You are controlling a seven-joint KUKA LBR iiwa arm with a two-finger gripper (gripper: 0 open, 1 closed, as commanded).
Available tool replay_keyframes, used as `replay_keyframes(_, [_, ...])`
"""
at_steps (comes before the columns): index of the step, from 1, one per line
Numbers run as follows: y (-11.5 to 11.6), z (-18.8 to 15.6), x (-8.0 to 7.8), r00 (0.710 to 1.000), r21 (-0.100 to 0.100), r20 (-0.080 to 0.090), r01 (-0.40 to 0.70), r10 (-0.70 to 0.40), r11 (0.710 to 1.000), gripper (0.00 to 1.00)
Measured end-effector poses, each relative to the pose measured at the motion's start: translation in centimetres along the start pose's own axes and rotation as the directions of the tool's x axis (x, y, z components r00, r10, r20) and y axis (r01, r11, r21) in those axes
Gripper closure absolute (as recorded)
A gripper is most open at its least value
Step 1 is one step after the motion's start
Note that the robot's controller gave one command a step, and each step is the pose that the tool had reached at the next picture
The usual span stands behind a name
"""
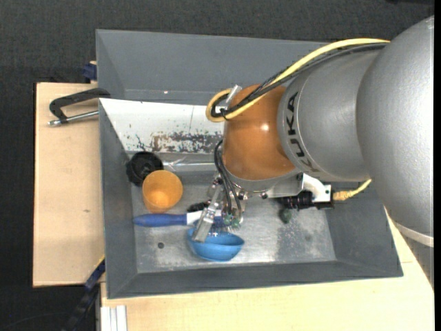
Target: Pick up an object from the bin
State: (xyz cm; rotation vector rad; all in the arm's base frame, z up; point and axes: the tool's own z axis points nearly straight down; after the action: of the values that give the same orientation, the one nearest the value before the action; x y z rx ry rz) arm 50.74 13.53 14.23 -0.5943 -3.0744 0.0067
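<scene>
**Tool at the blue dish, lower right of the orange ball**

Five loose things lie in the grey bin. There is one orange ball, and one black round piece just beside it at its upper left. One blue stick lies just below the ball, one blue dish below and to its right, and one small dark bit well to its right. The tool sits at the dish's upper rim, by the stick's pale end. How far open it stands cannot be told.
</scene>
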Motion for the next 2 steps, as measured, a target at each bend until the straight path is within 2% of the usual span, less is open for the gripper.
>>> replay_keyframes(1, [-4.17,7.32,-1.15,0.977,-0.002,0.007,0.212,-0.212,0.977,0.0])
replay_keyframes(2, [-3.98,7.17,-1.19,0.977,-0.005,0.011,0.213,-0.213,0.977,1.0])
